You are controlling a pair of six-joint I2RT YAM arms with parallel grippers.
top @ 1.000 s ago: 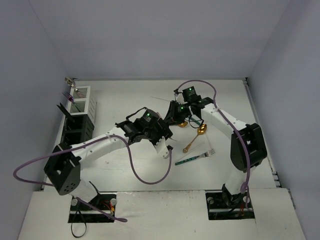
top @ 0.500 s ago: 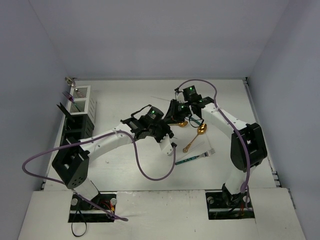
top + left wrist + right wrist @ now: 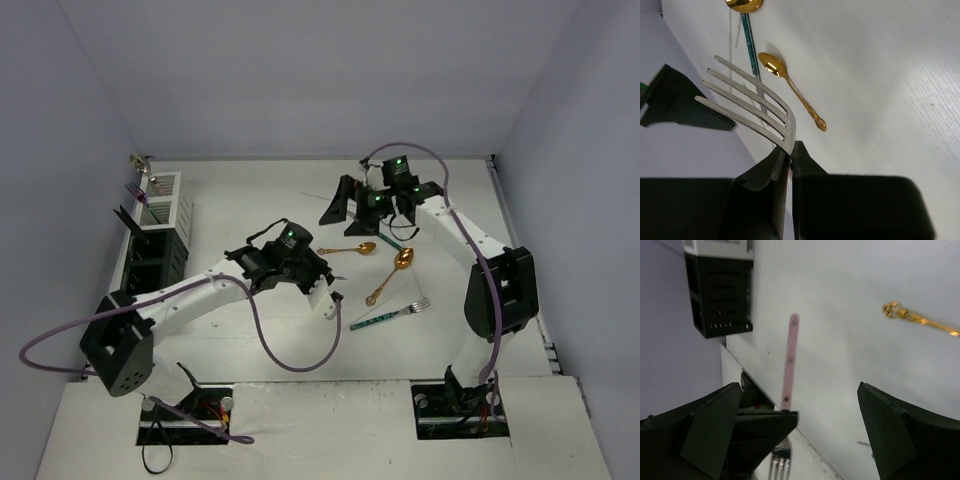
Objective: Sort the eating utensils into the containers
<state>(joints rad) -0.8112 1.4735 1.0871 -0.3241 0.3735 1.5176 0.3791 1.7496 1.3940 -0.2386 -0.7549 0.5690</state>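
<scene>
Left gripper (image 3: 790,150) pinches pink-handled fork (image 3: 747,102); right gripper (image 3: 802,390) spread, empty. Gold spoons (image 3: 350,249), teal fork (image 3: 388,316) unsorted. Containers (image 3: 160,225) apparently hold a few pieces.

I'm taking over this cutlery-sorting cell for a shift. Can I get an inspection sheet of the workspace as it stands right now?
Surface: white table, no spills seen.
Job's things: gold spoons and teal-handled fork lying loose; white bin and black bins along the left edge.
Clutter: nothing seen.
Claws: left claw shut on pink-handled fork; right claw open, empty.
Cables: purple cables loop off both arms.
Surroundings: plain walls on three sides.
</scene>
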